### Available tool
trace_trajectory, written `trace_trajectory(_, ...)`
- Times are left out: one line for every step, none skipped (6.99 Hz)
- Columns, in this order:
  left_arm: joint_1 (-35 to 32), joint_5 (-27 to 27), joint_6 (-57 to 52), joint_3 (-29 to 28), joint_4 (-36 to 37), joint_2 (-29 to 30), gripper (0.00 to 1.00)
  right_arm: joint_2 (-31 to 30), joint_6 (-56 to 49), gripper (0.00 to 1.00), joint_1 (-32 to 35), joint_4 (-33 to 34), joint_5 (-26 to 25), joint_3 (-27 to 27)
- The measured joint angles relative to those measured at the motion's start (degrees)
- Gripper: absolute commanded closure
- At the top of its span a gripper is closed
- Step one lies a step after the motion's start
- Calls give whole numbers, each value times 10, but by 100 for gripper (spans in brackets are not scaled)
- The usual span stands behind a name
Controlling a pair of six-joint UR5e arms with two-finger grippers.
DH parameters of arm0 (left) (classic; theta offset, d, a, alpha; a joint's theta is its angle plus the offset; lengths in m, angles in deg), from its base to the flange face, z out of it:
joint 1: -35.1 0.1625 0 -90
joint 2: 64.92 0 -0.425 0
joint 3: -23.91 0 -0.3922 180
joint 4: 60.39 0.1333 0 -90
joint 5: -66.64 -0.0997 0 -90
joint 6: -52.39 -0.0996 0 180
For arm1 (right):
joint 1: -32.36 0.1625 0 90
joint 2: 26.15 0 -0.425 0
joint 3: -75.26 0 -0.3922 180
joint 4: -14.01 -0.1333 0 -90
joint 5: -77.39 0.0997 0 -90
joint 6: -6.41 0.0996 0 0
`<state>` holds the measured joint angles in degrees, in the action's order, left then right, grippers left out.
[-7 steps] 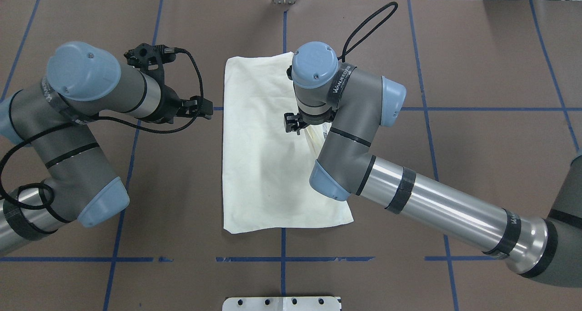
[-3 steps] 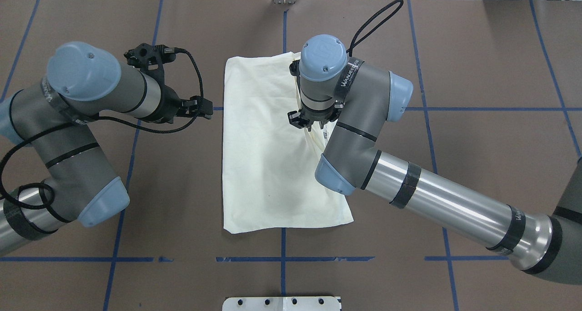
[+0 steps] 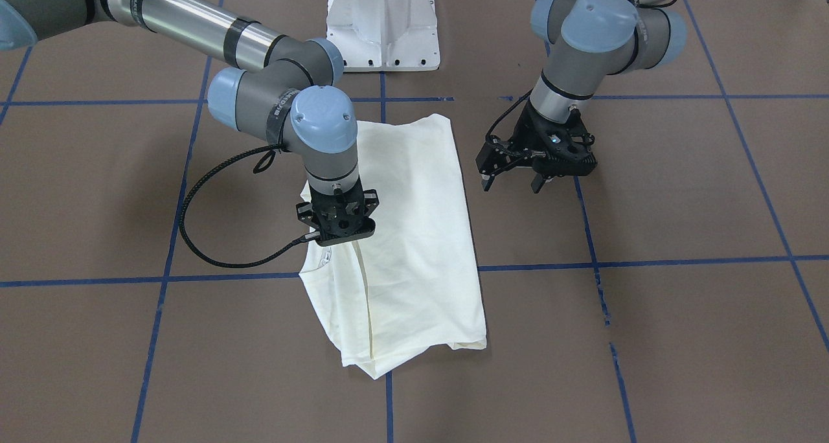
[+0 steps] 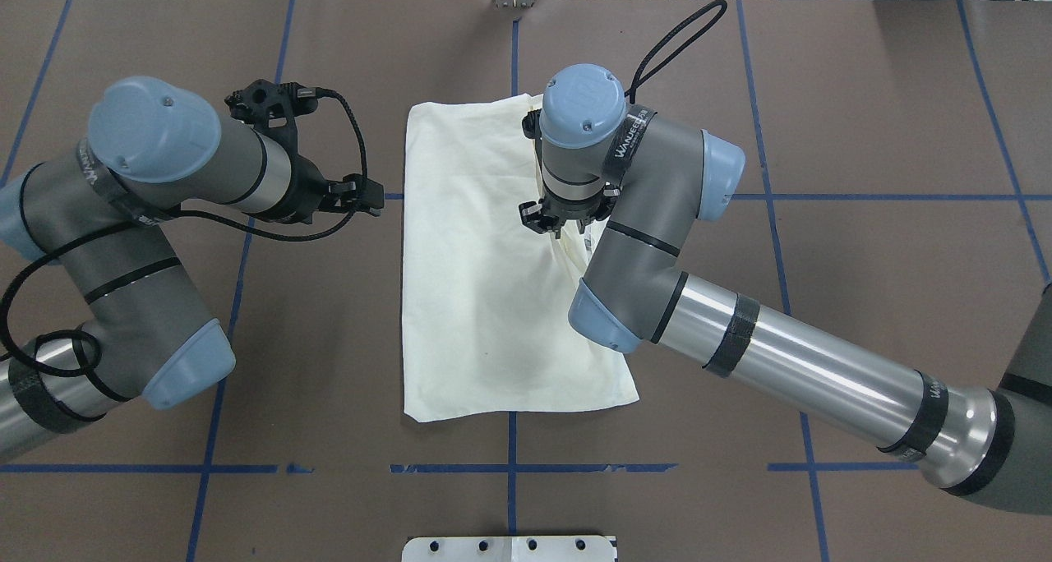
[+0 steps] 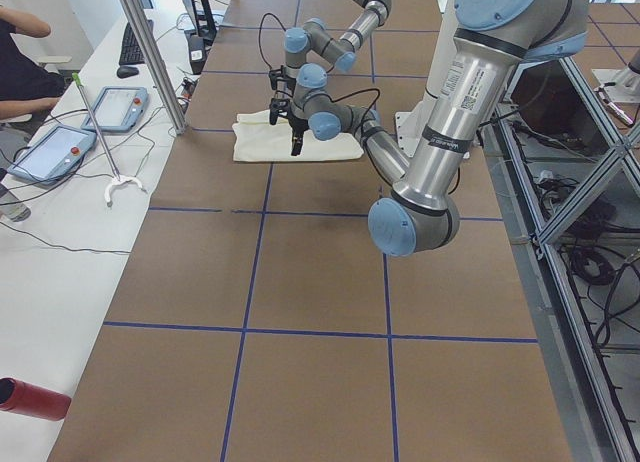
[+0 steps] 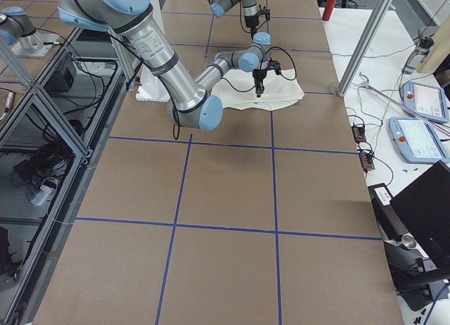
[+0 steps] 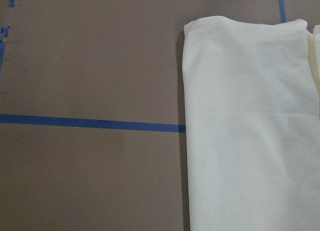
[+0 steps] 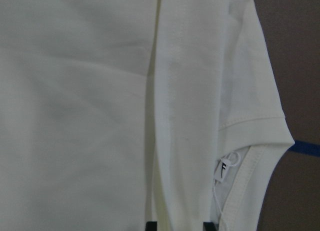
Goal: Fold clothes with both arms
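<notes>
The clothes [image 4: 477, 299] are one cream shirt, folded into a long strip at the table's middle, plain side up; they also show as the clothes [image 3: 421, 236]. My right gripper [image 3: 337, 236] points down over the strip's right edge by the neck opening [image 8: 250, 191]. That edge lies flat under the gripper. In the right wrist view its two fingertips [image 8: 150, 225] stand apart with the cloth fold between them, so it is part open and not yet shut on the shirt. My left gripper [image 3: 511, 184] hangs open beside the strip's left edge [image 7: 186, 131], holding nothing.
Blue tape lines [image 4: 511, 467] grid the brown table. The white pedestal base [image 3: 382, 22] stands at the robot's side of the table. A side bench with tablets [image 5: 55, 147] and a person's arm [image 5: 20, 27] lies beyond the far edge.
My right gripper moved a little to the right and its wrist turned between the first two earlier frames; since then it has stayed in place but closed partway. The left arm has barely moved.
</notes>
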<state>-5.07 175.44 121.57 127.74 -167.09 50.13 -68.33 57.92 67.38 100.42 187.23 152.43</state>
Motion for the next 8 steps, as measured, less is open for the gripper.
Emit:
trace_trajectory(0, 0, 0, 0, 0, 0, 0, 0, 0, 61, -1, -13, 0, -7)
trace_trajectory(0, 0, 0, 0, 0, 0, 0, 1, 0, 64, -2, -25, -1, -14)
trace_trajectory(0, 0, 0, 0, 0, 0, 0, 1, 0, 70, -4, -30, -1, -18)
trace_trajectory(0, 0, 0, 0, 0, 0, 0, 0, 0, 76, -6, -32, -2, -20)
trace_trajectory(0, 0, 0, 0, 0, 0, 0, 0, -1, 83, -8, -32, -2, -21)
trace_trajectory(0, 0, 0, 0, 0, 0, 0, 0, -3, 100, -9, -33, -2, -21)
trace_trajectory(0, 0, 1, 0, 0, 1, 0, 0, -8, 100, -9, -33, -2, -21)
trace_trajectory(0, 0, 2, 0, 0, 1, 0, -1, -14, 100, -9, -32, -2, -20)
